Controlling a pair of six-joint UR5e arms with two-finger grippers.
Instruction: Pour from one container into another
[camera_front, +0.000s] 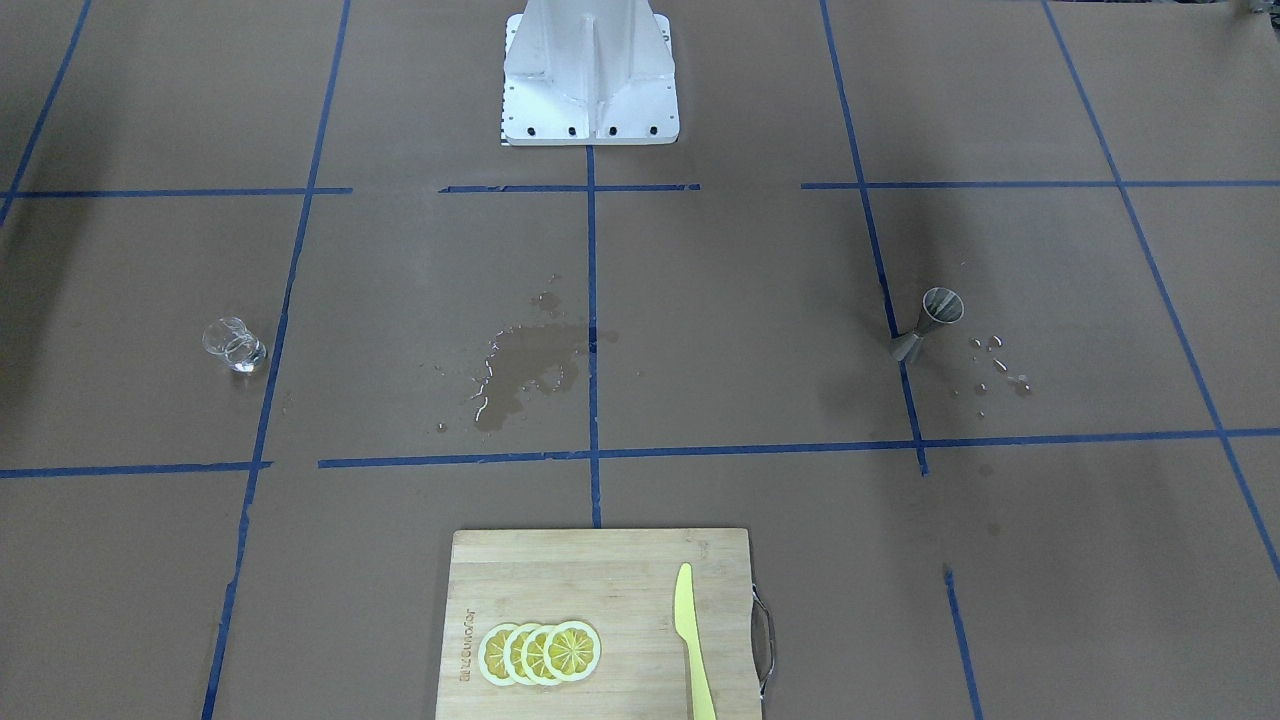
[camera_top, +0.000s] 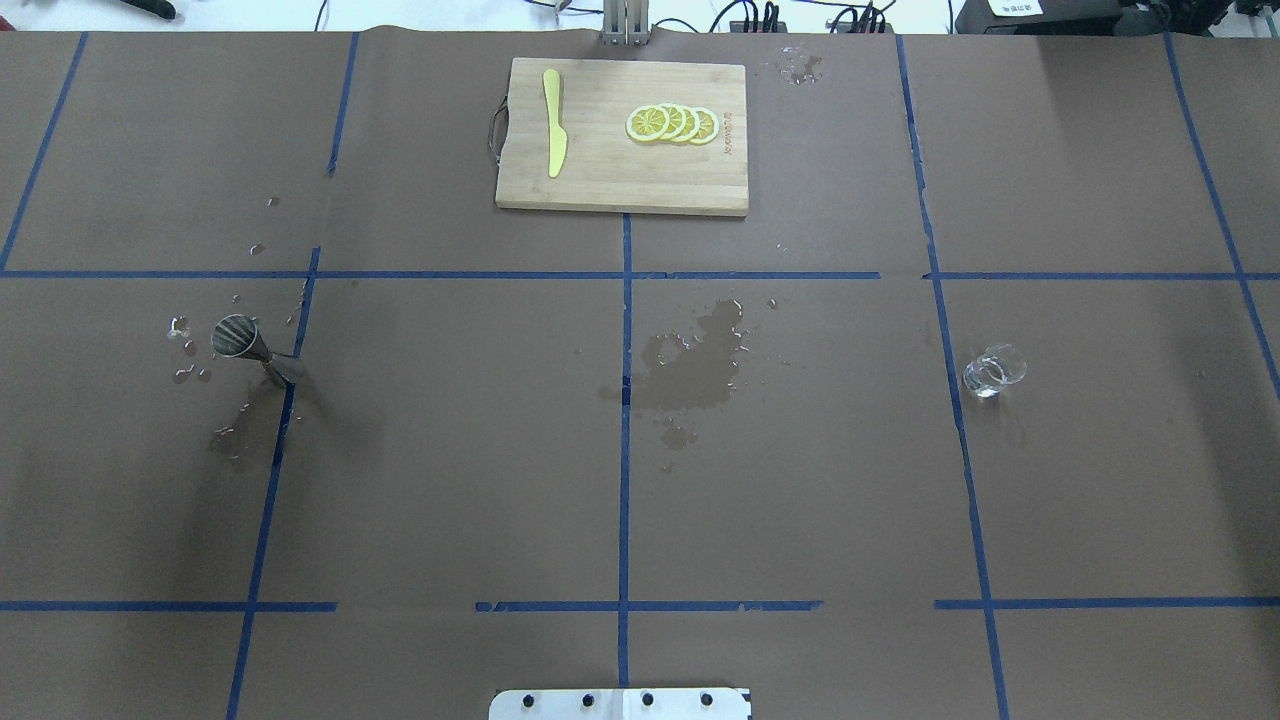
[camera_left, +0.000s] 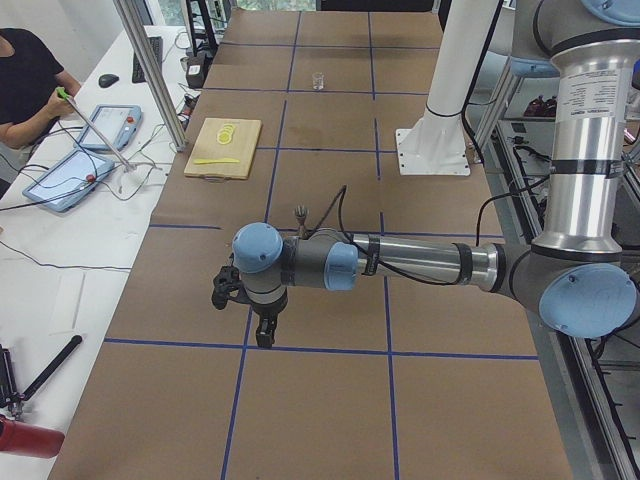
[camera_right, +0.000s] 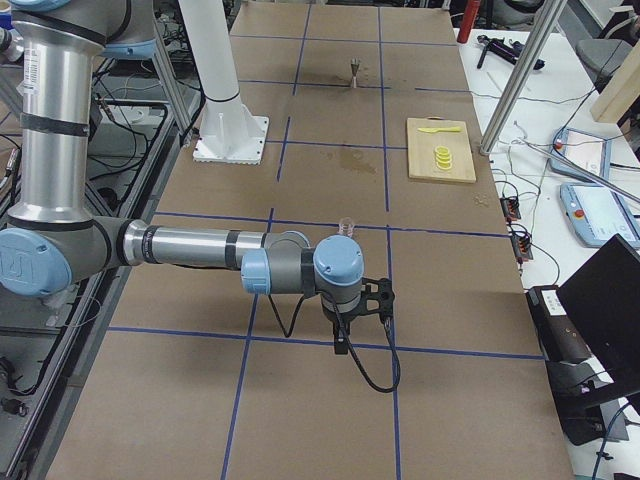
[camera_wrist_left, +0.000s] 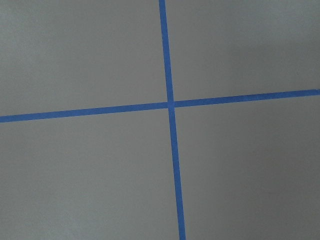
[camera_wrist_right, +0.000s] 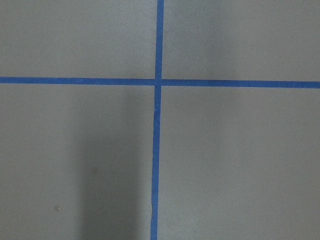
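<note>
A small double-cone steel jigger (camera_front: 930, 322) is seen standing upright on the brown paper-covered table (camera_front: 750, 300), toward the table's end on the robot's left, just beside a line of blue tape, with scattered water droplets (camera_front: 995, 365) lying near it. A small clear drinking glass (camera_front: 234, 345) is set upright toward the opposite end, on the robot's right, well apart from the jigger. Between the two, near the table's middle, a dark wet patch (camera_front: 525, 365) is spread over the paper. At the middle of the edge far from the robot, a bamboo cutting board (camera_front: 600, 560) is placed; four overlapping lemon slices (camera_front: 540, 652) and a yellow plastic knife (camera_front: 690, 640) are laid on it, apart from each other. The left gripper (camera_left: 245, 310) is held above the paper close to the table's left end, and the right gripper (camera_right: 360, 315) above the right end; their fingers are spread wide. Only bare paper and crossing tape lines are shown by both wrist cameras.
</note>
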